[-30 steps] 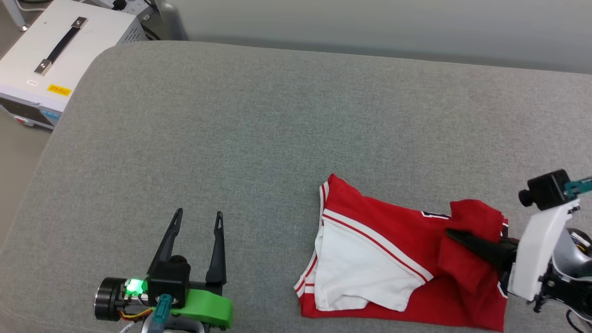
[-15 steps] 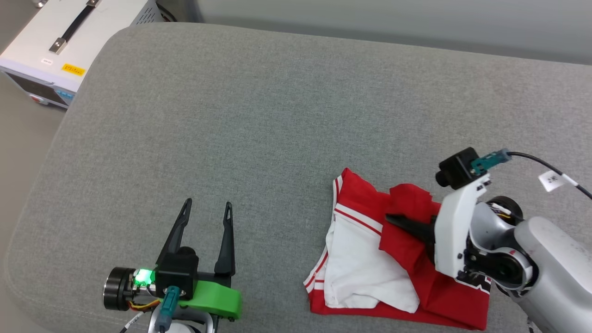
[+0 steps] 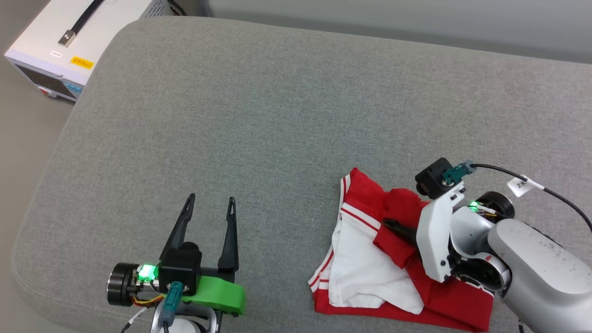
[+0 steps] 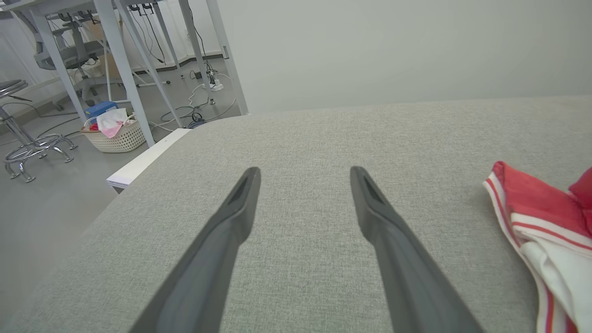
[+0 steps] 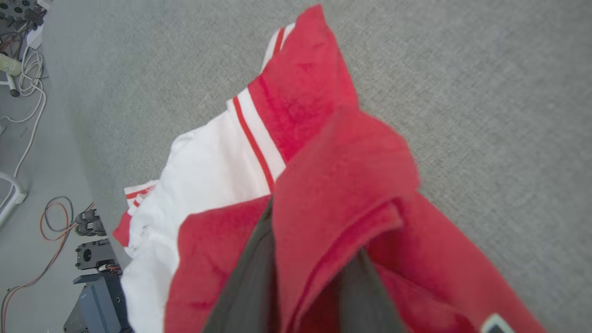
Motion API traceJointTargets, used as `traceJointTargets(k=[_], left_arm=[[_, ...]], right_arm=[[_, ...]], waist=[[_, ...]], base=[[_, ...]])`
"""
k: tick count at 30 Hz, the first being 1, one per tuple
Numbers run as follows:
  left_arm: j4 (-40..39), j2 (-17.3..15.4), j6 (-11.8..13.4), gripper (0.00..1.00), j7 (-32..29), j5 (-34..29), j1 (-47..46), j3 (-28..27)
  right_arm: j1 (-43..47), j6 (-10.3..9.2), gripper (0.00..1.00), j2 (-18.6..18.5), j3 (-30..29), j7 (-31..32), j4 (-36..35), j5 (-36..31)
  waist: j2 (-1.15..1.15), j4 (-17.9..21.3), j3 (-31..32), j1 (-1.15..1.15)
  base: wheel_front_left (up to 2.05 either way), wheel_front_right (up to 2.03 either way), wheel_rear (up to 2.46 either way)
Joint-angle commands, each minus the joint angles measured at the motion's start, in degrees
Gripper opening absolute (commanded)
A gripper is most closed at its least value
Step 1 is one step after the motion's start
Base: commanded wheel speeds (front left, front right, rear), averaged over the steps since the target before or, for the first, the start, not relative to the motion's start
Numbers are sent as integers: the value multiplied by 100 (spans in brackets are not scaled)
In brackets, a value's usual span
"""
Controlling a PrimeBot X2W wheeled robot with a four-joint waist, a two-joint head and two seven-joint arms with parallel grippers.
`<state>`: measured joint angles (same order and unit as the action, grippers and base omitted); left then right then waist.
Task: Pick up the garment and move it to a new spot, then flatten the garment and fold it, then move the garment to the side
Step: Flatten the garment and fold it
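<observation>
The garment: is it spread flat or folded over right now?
Partly folded, not flat: the garment has a red flap doubled back over the white sleeve, between the fingers of the right gripper.

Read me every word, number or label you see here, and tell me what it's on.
Nothing reads clearly.
Yellow sticker on the white box: too small.
Tag on the cable: blurred.
Print on the garment: mostly hidden.

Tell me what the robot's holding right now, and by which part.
The right gripper has a red fold of the garment between its jaws; whether they clamp it cannot be told. The left gripper stands open and empty.
</observation>
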<state>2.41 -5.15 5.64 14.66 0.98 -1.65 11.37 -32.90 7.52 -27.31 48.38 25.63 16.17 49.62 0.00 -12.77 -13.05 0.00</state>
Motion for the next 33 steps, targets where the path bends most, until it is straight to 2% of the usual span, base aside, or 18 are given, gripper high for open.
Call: traceJointTargets(k=[1,6,10,16,19,25,33], left_arm=[[10,16,29,100,34,-12,11,-23],[-6,-23,43,100,34,-4,108,-106],[-18,-37,60,100,34,12,207,-175],[-36,-58,49,100,34,13,290,-246],[-76,-79,50,100,34,9,314,-290],[-128,-96,65,100,34,6,352,-365],[-210,-106,34,100,34,7,405,-398]], right_arm=[[55,-3,100,-123,-5,-149,-82,-55],[294,-3,100,-513,-307,-886,-725,-243],[614,-3,100,-659,-904,-1383,-1082,-501],[1144,-3,100,-409,-2096,-2144,-1168,-1181],[1351,-3,100,-336,-2600,-2678,-1156,-2133],[1969,-3,100,406,-3708,-3513,-1060,-3038],[2693,-3,100,1367,-4801,-4022,-1329,-3851]], waist=[[0,42,98,0],[0,190,304,0],[0,384,464,0],[0,680,649,0],[0,818,694,0],[0,1014,759,0],[0,1141,856,0]], base=[[0,0,0],[0,0,0],[0,0,0],[0,0,0],[0,0,0],[0,0,0],[0,0,0]])
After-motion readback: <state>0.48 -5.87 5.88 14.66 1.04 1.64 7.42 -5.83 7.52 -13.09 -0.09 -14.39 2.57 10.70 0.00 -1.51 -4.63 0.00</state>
